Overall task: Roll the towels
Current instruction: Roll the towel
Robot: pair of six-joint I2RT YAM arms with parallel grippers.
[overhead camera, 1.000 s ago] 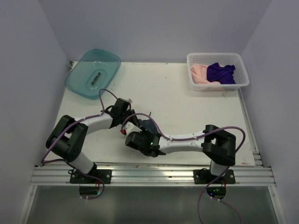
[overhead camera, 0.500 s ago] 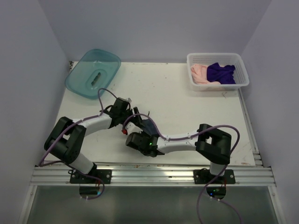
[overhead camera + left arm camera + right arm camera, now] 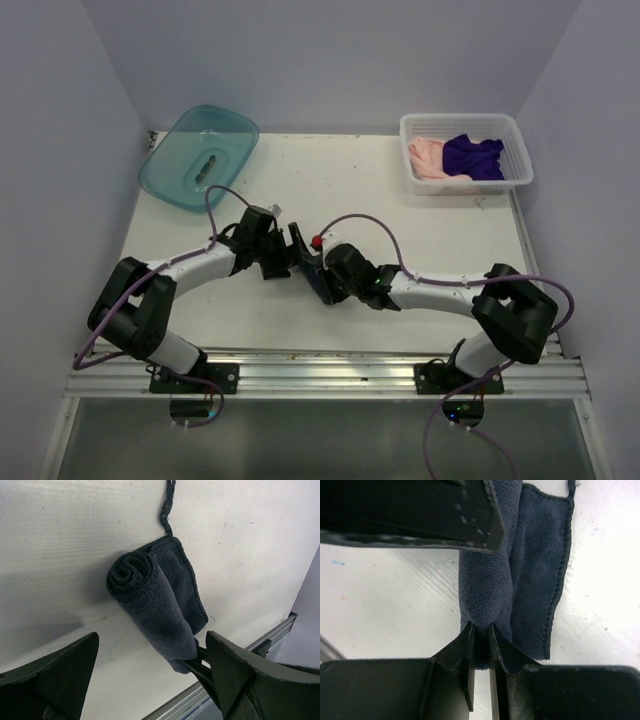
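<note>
A dark slate-blue towel lies on the white table, rolled into a short cylinder with a loose flap along one side. My right gripper is shut on one end of the roll. My left gripper stands wide open astride the roll, its fingers clear of the cloth. From above, both grippers meet at the towel, the left gripper on its left and the right gripper on its right. A purple towel and a pale pink towel lie crumpled in the basket.
A white mesh basket stands at the back right corner. A teal plastic tub with a small dark object inside sits at the back left. White walls close in the table on three sides; a metal rail runs along the near edge.
My left gripper opened and let go of the roll. My right gripper came round from the near side to the right of the towel and shut on its end.
</note>
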